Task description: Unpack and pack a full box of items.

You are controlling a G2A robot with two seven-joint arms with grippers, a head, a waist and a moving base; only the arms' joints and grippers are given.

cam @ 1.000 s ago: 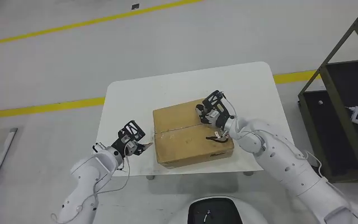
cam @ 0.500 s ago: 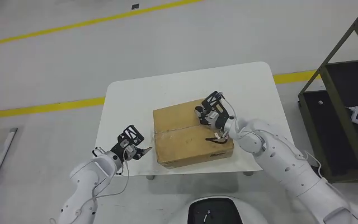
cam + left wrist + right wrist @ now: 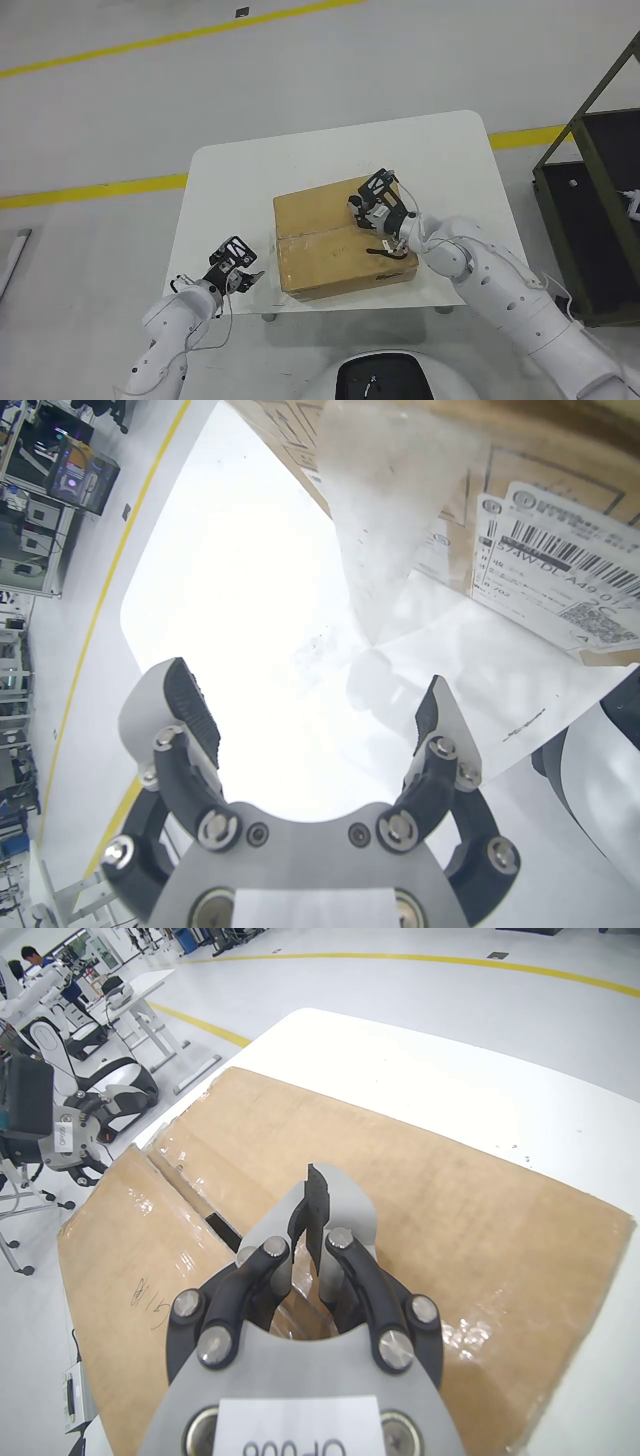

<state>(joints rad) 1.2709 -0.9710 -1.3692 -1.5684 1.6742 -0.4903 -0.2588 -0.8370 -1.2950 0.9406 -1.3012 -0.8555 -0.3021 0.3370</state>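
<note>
Sitting mid-table (image 3: 300,160), the box (image 3: 340,235) had its flaps down. The right gripper (image 3: 312,1188) hung over its centre seam, fingers pressed together on nothing. The left gripper (image 3: 307,685) stood spread wide, empty, beside the box's labelled end.

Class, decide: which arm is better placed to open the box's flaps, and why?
Probably right: the right claw sits shut over the seam atop the box; the left claw hangs open beside it.

The box (image 3: 312,212) is plain brown cardboard, the bench (image 3: 300,165) under it white. Its label (image 3: 550,570) is white with black barcode stripes.
</note>
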